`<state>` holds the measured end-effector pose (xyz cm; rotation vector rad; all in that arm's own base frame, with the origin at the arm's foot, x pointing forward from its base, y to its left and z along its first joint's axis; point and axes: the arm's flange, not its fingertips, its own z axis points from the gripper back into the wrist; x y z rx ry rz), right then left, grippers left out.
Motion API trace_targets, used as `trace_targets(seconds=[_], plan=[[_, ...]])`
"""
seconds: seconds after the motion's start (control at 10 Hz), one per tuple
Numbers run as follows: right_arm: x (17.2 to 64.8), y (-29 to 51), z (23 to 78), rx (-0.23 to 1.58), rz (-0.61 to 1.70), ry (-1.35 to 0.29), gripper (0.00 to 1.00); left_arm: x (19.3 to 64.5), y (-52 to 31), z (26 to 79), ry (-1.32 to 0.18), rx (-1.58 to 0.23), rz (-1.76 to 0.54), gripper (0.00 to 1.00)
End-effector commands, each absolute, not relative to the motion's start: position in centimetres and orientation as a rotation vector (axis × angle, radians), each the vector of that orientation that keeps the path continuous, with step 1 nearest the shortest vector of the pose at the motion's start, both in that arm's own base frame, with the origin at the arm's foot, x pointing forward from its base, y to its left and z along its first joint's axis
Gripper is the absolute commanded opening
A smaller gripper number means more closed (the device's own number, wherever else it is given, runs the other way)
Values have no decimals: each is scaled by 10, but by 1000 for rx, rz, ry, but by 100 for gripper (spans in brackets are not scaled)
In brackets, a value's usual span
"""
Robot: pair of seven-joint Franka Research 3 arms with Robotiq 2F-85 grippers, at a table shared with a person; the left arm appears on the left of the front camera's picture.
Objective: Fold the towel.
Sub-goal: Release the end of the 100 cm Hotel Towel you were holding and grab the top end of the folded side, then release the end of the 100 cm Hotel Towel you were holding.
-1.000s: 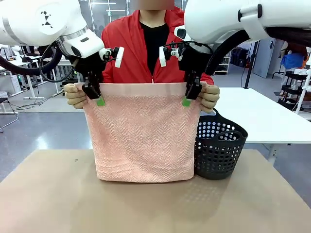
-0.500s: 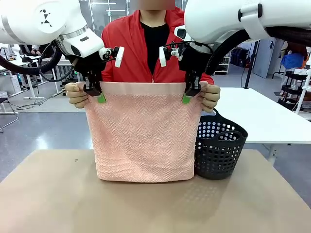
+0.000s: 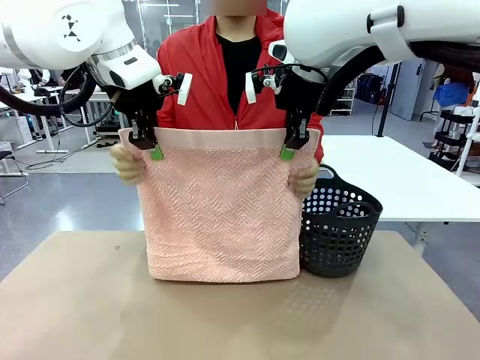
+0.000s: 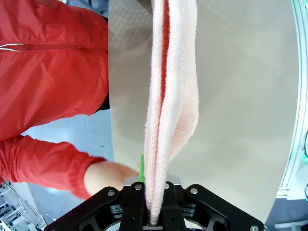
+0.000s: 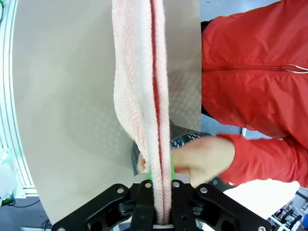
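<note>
The salmon-pink towel (image 3: pixel 221 210) hangs upright over the table, its lower edge touching the surface. My left gripper (image 3: pixel 151 148) is shut on its top left corner, my right gripper (image 3: pixel 289 148) shut on its top right corner. In the left wrist view the towel (image 4: pixel 168 106) drops in folds from between my shut left gripper (image 4: pixel 155 219). The right wrist view shows the towel (image 5: pixel 144 96) pinched in my right gripper (image 5: pixel 162 219). The person's hands (image 3: pixel 127 165) sit around the towel's sides, a little below the corners.
A black perforated basket (image 3: pixel 341 229) stands at the right, just behind the towel's right edge. The brown table (image 3: pixel 240 322) spreads in front. A person in a red jacket (image 3: pixel 202 67) stands at the far side. A white table (image 3: pixel 405 180) lies behind on the right.
The person's hands have let go of the top corners and slid down along the towel's sides. The right gripper has shut on its corner. The towel hangs as before.
</note>
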<state>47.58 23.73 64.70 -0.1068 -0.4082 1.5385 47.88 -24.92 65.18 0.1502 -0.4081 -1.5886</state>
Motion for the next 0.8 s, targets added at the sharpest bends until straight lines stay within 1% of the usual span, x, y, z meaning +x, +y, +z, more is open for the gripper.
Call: trace_targets(seconds=[0.0, 0.7], plan=[[476, 236, 648, -111, 1538, -410, 0, 479, -248, 654, -413, 154, -1586, 2], [476, 236, 648, -111, 1538, -410, 0, 479, -248, 654, -413, 154, -1586, 2]])
